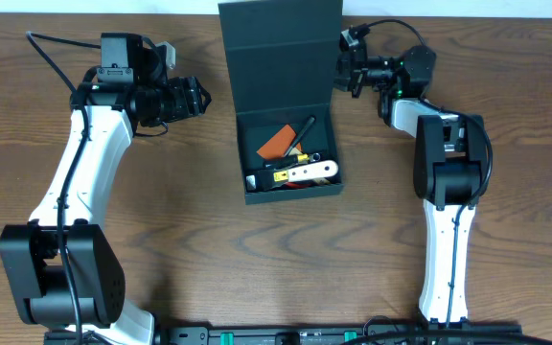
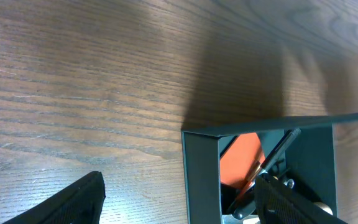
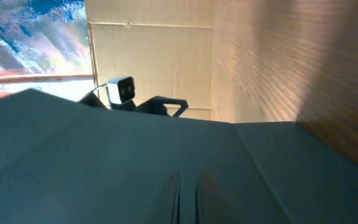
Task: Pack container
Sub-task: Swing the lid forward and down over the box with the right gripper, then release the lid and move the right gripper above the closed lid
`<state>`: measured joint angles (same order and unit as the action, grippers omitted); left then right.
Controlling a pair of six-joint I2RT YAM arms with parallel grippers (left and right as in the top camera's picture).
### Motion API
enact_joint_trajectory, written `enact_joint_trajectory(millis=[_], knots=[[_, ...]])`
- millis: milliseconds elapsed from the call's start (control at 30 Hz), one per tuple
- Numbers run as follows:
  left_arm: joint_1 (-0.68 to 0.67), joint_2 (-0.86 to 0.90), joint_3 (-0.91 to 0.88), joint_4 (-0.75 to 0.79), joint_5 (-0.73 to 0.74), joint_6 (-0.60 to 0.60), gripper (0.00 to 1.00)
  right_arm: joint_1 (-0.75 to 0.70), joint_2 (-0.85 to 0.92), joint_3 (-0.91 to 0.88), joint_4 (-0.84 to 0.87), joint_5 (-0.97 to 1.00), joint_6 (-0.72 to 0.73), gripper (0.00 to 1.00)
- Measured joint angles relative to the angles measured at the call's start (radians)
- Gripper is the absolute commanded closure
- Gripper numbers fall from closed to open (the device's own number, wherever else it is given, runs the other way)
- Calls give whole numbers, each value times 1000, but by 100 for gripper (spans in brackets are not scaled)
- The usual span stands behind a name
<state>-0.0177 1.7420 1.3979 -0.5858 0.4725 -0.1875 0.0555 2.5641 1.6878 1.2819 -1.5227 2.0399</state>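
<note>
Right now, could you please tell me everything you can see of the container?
The container is a dark teal-black, matte square box, cardboard by its look, resting on the wooden table. Its hinged flap lid is open, raised at the far side. Inside lie an orange piece, a black pen-like tool and a white-handled tool. The shut right gripper is at the lid's right edge; contact cannot be confirmed.

You're looking across the dark box lid (image 3: 104,162), which fills the lower frame. Behind it you see a tan cardboard panel (image 3: 154,62), a small white-and-black camera (image 3: 120,90), and the wooden table (image 3: 291,56) at right.
</note>
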Motion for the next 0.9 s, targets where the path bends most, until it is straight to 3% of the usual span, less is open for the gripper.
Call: enact_joint_trajectory(millis=[533, 667, 900], knots=[[0, 0, 0, 7, 0, 0, 25, 33, -8, 0, -90, -2, 2, 98], [0, 0, 0, 12, 0, 3, 32, 34, -13, 0, -95, -3, 2, 98], [-32, 0, 0, -3, -30, 100, 34, 8, -14, 0, -97, -2, -28, 98]])
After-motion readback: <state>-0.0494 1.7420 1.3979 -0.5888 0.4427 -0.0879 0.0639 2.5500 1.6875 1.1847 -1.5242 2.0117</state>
